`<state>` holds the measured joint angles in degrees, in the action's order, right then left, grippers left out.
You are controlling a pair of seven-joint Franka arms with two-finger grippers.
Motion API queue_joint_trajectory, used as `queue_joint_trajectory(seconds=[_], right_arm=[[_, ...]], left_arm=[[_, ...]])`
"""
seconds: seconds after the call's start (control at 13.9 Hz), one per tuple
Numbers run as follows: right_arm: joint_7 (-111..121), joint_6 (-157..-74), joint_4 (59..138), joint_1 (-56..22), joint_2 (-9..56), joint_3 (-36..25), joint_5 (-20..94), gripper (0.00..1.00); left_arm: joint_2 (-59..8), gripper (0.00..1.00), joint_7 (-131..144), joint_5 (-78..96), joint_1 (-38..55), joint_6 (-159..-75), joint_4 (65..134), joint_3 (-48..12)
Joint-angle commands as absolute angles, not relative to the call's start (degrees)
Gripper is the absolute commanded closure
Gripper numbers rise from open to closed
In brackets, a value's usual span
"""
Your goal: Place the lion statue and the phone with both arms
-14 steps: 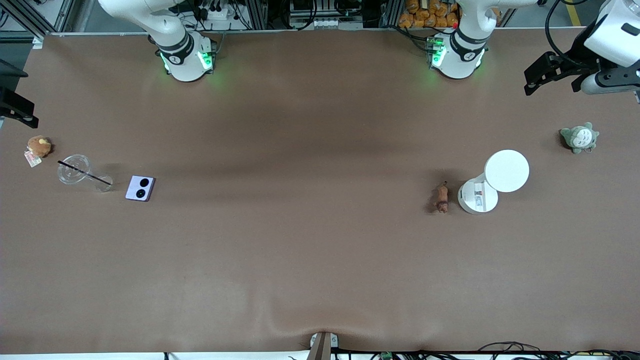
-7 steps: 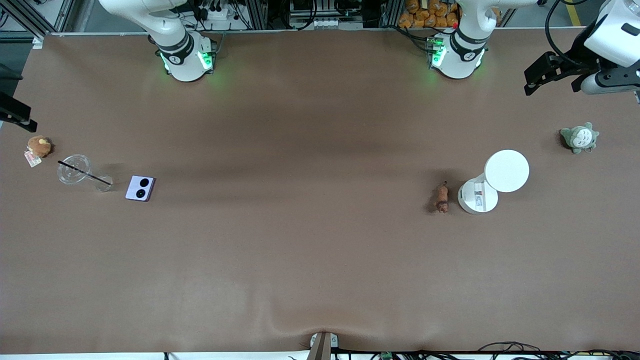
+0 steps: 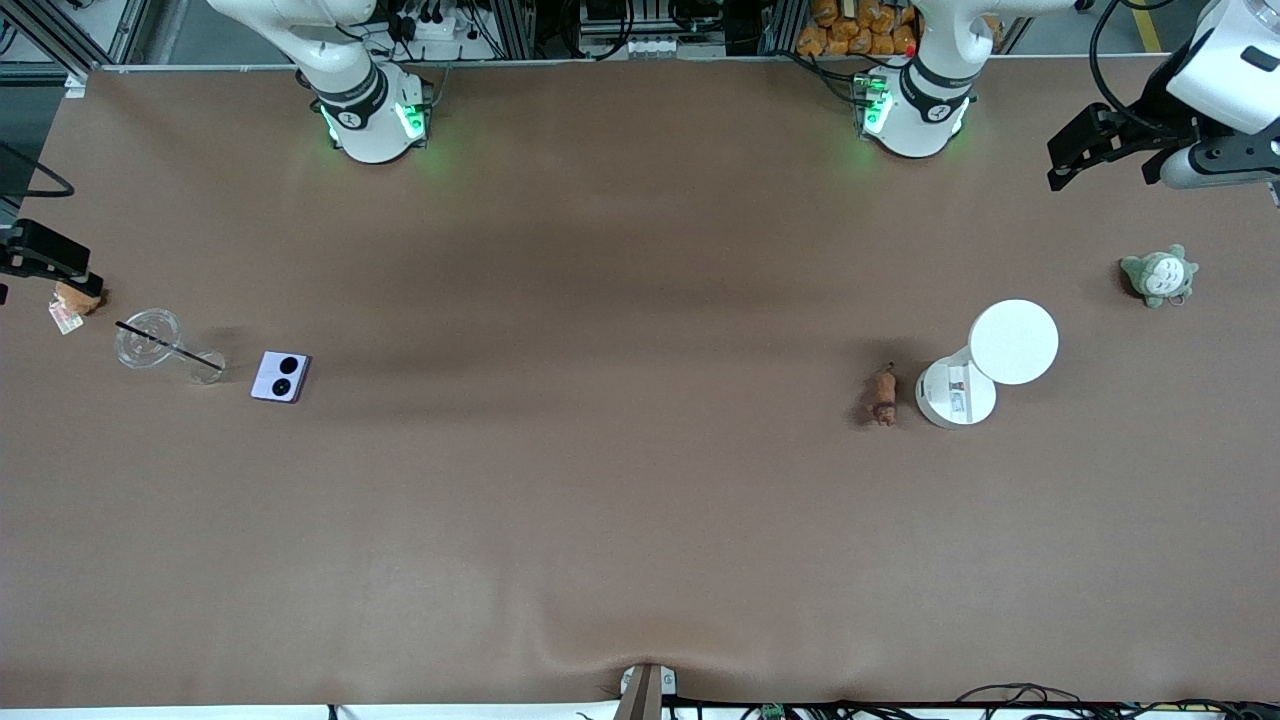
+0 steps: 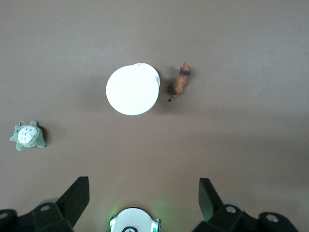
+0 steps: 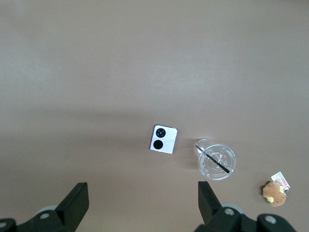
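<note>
Read the table (image 3: 640, 560) as a clock face seen from the front camera, with twelve at the robots' bases and six at the camera.

The left gripper (image 4: 143, 193) is released, its two black fingers (image 4: 77, 195) spread wide with nothing between them. It hangs in the air over the table's rim at about two o'clock, at the left arm's end. The right gripper (image 5: 142, 195) is released too, its fingers (image 5: 76, 198) wide apart and empty. It hangs over the rim at about ten o'clock, at the right arm's end, above a small brown plush toy (image 3: 72, 298) that it partly covers in the front view.

The lion statue (image 3: 882, 395) lies on the table at about three o'clock, well apart from the left gripper. Just beside it, at its three o'clock, stands a white round stand (image 3: 1013, 342) with a flat disc on top. A grey-green plush toy (image 3: 1158, 276) sits at the stand's two o'clock, near the rim.

The phone (image 3: 281, 377) lies flat at about nine o'clock, its two black circles facing up. At its nine o'clock, near it, lies a clear cup (image 3: 150, 340) with a black straw across it. The brown plush toy is at the cup's ten o'clock.
</note>
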<state>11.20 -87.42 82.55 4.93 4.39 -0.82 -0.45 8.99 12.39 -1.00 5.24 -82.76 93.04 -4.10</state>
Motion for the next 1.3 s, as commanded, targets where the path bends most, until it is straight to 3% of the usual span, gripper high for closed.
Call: queue_joint_trajectory(seconds=[0.0, 1.23], right_arm=[[11.8, -88.2, 85.6, 4.7, 0.8, 0.2, -1.7, 0.0], [11.6, -87.0, 86.3, 4.0, -0.1, 0.1, -1.0, 0.0]], left_arm=[[9.2, 0.0, 11.9, -0.5, 5.1, -81.8, 92.2, -4.1], [9.3, 0.0, 8.9, 0.2, 3.3, -82.4, 91.9, -3.4]])
